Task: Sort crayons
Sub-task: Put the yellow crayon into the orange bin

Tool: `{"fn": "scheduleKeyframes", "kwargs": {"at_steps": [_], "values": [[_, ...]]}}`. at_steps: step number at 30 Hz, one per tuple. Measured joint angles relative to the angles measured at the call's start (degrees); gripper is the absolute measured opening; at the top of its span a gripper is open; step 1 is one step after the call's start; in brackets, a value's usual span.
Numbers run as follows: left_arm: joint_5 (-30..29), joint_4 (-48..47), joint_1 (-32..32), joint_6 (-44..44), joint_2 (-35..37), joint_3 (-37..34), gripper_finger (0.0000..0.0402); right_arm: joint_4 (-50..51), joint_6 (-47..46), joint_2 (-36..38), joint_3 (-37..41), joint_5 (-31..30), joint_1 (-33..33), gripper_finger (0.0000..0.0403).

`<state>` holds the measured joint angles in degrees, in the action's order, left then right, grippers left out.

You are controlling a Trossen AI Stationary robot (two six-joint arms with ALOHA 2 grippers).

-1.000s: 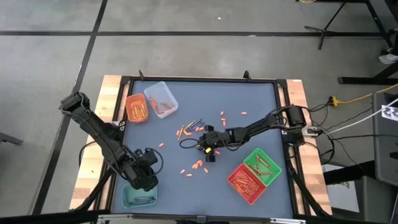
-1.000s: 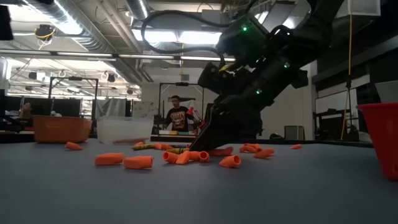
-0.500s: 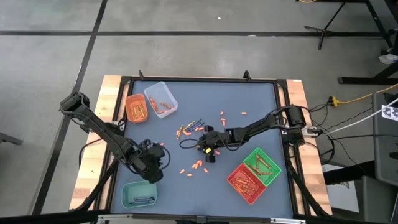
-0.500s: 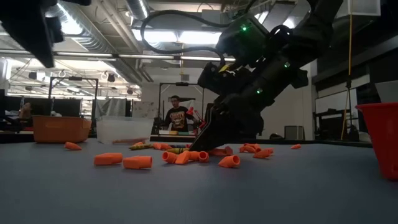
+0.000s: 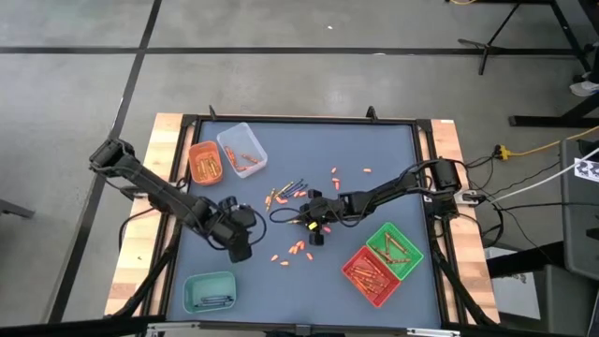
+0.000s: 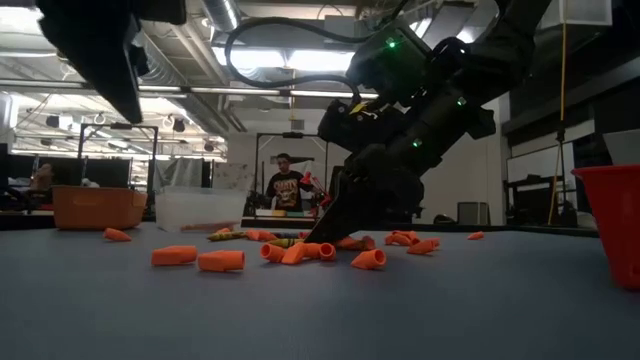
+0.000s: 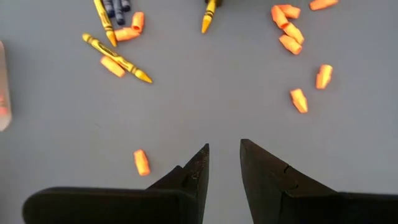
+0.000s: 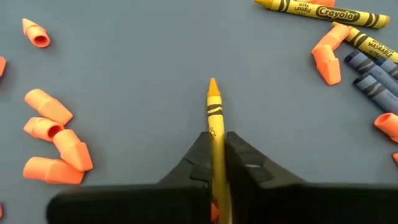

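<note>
Crayons lie scattered at the table's middle [image 5: 285, 194]: yellow ones [image 8: 320, 12], blue ones [image 8: 373, 78] and several short orange pieces [image 8: 50, 143]. My right gripper [image 5: 314, 229] stands low among them, shut on one yellow crayon [image 8: 214, 118]. My left gripper [image 5: 239, 245] hangs above the bare table left of the middle. It is open [image 7: 224, 149] with nothing between its fingers, and an orange piece [image 7: 142, 162] lies on the table below it. My right gripper pinches the yellow crayon between its two fingers, on the shaft [image 8: 216, 140] behind the pointed tip [image 8: 212, 84]. The fingers slant down from the table's right side and lie along the crayon. The tip sticks out ahead of them, low over the table.
An orange tray [image 5: 206, 162] and a clear tray [image 5: 243, 150] stand at the far left. A teal tray [image 5: 211, 292] is at the near left. A green tray [image 5: 395, 250] and a red tray [image 5: 372, 276] are at the near right. A person [image 6: 287, 190] stands in the room beyond.
My left gripper has swung from above the teal tray toward the table's middle and far side, rolling its wrist as it went. It has stayed high above the table. My right arm has stayed where it was.
</note>
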<state>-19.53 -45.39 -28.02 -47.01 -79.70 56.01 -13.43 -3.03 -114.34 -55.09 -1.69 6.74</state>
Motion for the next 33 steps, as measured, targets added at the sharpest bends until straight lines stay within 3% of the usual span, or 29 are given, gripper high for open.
{"fn": "scheduleKeyframes", "kwargs": {"at_steps": [12,28,33], "values": [[0.0,0.0,4.0,1.1,0.0,0.0,0.0075,1.5,-0.1,-0.1,-1.9,0.0,0.0,0.0022],[0.0,0.0,4.1,1.2,0.0,0.0,0.0075,5.5,0.3,-0.5,-9.2,0.0,0.0,0.0023],[0.0,2.7,4.1,7.7,0.0,0.0,0.0075,5.2,0.4,-0.5,-11.7,0.0,0.0,0.0023]]}}
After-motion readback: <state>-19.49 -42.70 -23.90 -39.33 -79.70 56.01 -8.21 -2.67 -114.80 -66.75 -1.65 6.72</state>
